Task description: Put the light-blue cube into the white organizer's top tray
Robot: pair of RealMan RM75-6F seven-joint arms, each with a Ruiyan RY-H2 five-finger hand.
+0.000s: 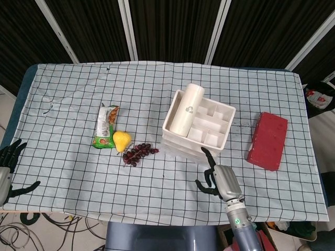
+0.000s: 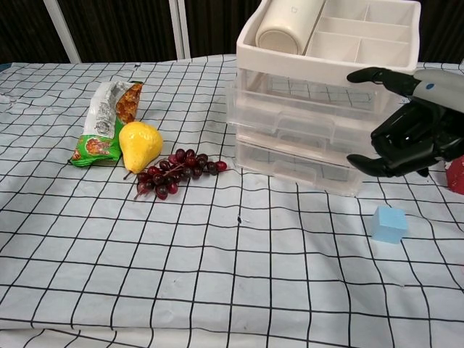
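The right hand (image 2: pixel 413 123) hangs empty above the checked tablecloth (image 2: pixel 217 275), fingers spread and partly curled, in front of the white organizer (image 2: pixel 326 109). The light-blue cube (image 2: pixel 389 224) rests on the cloth at the hand's 6 o'clock in the chest view, near it but apart; the head view hides the cube beneath the hand. To grasp well, lower the hand straight over the cube, close on opposite faces, then lift clear of the drawer fronts before moving to the top tray (image 1: pixel 209 119). Choose a free compartment: a white cylindrical bottle (image 1: pixel 183 109) occupies the tray's left side. The left hand (image 1: pixel 8 167) rests released at the table's 8 o'clock corner.
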